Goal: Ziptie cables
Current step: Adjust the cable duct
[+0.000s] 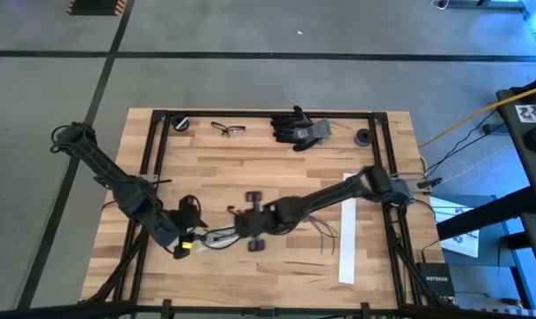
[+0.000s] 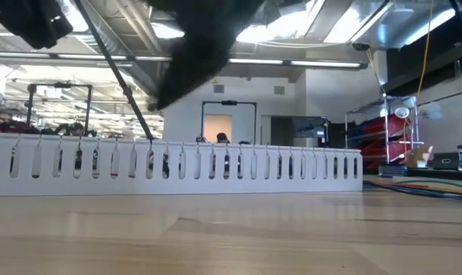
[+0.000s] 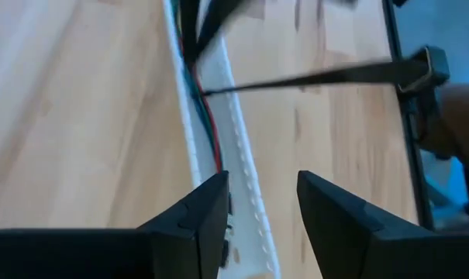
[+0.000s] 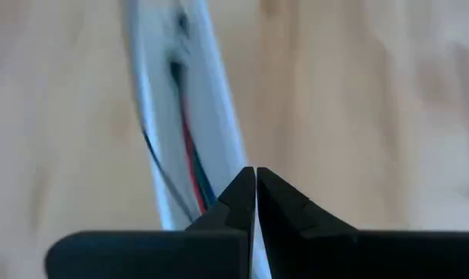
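The left gripper (image 1: 190,237) hangs low over the near part of the wooden table (image 1: 250,159), just left of the white slotted channel (image 1: 221,237) that lies there. In the left wrist view its two fingers (image 3: 199,213) stand apart, released, with the channel (image 3: 246,194) running between them and nothing pinched.

The cables (image 3: 207,124), black, green and red, lie inside that channel. In the high view more of the thin wires (image 1: 319,229) splay out over the wood to the right of the channel.

The right gripper (image 1: 250,229) sits over the channel, its arm reaching in from the table's right side. In the right wrist view its fingers (image 4: 284,205) are clenched tip to tip right above the channel (image 4: 160,101), where the cables (image 4: 189,155) run; whether a wire is caught between them cannot be told.

Farther right of the channel a flat white strip (image 1: 349,239) lies on the wood. At the far edge, beyond the channel, are safety glasses (image 1: 228,129) and black gloves (image 1: 299,128).
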Available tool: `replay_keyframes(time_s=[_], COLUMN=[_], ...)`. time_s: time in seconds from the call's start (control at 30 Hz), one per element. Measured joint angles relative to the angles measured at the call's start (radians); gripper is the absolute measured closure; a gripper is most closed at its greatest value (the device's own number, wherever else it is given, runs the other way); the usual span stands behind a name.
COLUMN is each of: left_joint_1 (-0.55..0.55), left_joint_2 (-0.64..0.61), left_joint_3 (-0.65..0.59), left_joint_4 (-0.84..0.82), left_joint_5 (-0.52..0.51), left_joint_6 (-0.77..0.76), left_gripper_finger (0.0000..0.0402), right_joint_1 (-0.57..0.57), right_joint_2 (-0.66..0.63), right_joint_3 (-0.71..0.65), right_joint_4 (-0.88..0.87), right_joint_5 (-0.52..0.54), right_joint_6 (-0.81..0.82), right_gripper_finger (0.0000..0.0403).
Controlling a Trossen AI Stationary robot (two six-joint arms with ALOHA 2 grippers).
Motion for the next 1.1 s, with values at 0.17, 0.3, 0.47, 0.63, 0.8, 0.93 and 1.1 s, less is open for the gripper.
replay_keyframes(time_s=[0.17,0.3,0.47,0.63,0.8,0.93,1.1], left_joint_1=[-0.006,-0.004,0.045,0.151,0.317,0.432,0.529], left_joint_2=[0.001,0.002,0.002,0.002,0.003,0.008,0.081], left_joint_3=[0.000,-0.001,-0.001,-0.001,0.039,0.157,0.265], left_joint_4=[0.001,0.036,0.163,0.300,0.313,0.317,0.316], left_joint_5=[-0.064,-0.177,-0.234,-0.231,-0.177,-0.120,-0.044], left_joint_6=[0.002,0.048,0.204,0.344,0.538,0.671,0.729], left_gripper_finger=[0.0261,0.0261,0.0261,0.0249,0.0203,0.0166,0.0150], right_joint_1=[0.017,0.027,0.041,0.039,0.039,0.039,0.039], right_joint_2=[-0.185,-0.430,-0.693,-0.816,-0.812,-0.796,-0.777], right_joint_3=[-0.120,-0.392,-0.776,-1.041,-1.223,-1.297,-1.319], right_joint_4=[-0.236,-0.193,-0.050,-0.019,0.156,0.354,0.539], right_joint_5=[0.163,0.231,0.237,0.206,0.167,0.143,0.118], right_joint_6=[0.071,0.216,0.423,0.590,0.607,0.574,0.482], right_gripper_finger=[0.0402,0.0402,0.0402,0.0402,0.0402,0.0402,0.0402])
